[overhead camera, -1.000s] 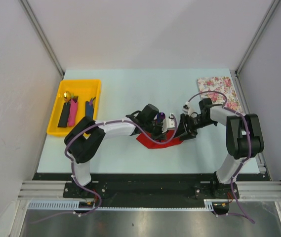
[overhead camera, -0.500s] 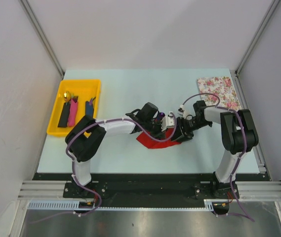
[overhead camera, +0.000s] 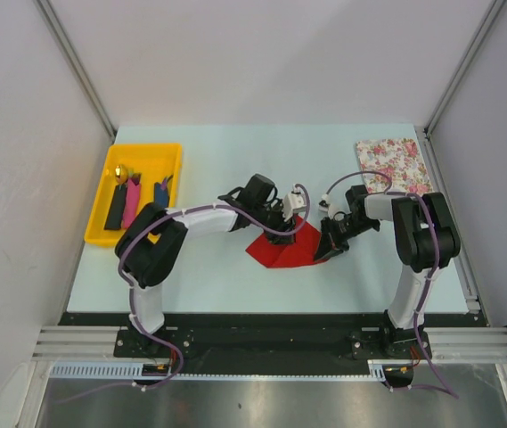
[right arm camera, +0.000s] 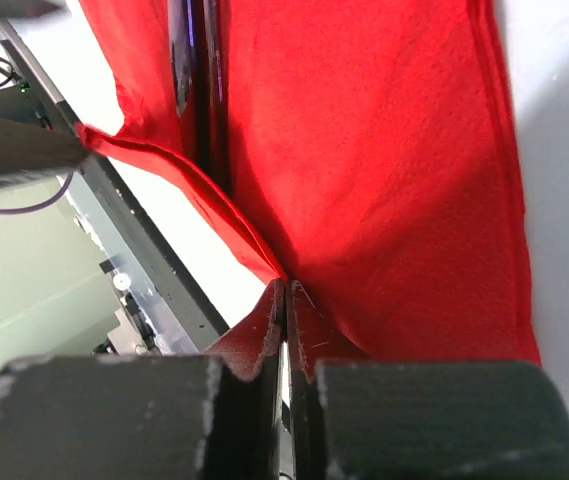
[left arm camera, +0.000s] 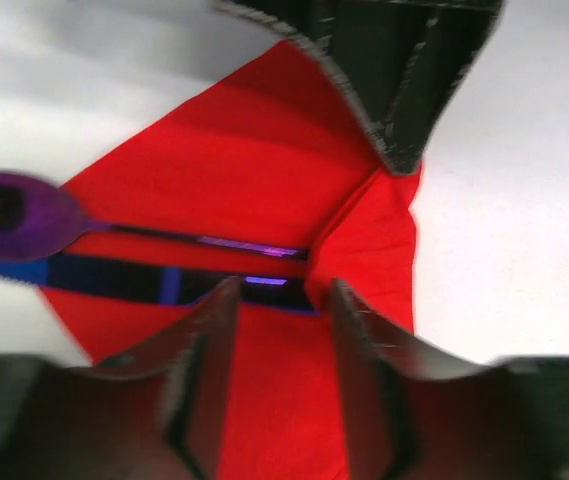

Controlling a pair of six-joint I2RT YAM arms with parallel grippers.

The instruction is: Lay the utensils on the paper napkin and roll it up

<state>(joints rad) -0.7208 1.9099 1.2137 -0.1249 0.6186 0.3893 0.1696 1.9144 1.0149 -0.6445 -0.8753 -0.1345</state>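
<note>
The red paper napkin (overhead camera: 282, 251) lies mid-table, partly folded. A purple spoon (left arm camera: 16, 212) and a separate dark blue utensil rest side by side across the paper napkin (left arm camera: 244, 170). My left gripper (left arm camera: 284, 305) hovers open just over the cloth near the handles' ends, nothing between its fingers (left arm camera: 216, 335). My right gripper (right arm camera: 286, 292) is shut on a lifted corner of the napkin (right arm camera: 384, 150); in the left wrist view it shows as dark jaws (left arm camera: 399, 90) pinching that corner. Black, pink and blue utensils (overhead camera: 131, 205) lie in the yellow tray.
The yellow tray (overhead camera: 151, 159) sits at the table's left edge. A white flowered sheet (overhead camera: 396, 165) lies at the back right corner. Both arms meet over the napkin, the left gripper (overhead camera: 294, 228) close beside the right gripper (overhead camera: 326, 250).
My right gripper has come down and closed on the napkin's right corner. My left gripper has opened and let go, shifting slightly back. The napkin lies more spread.
</note>
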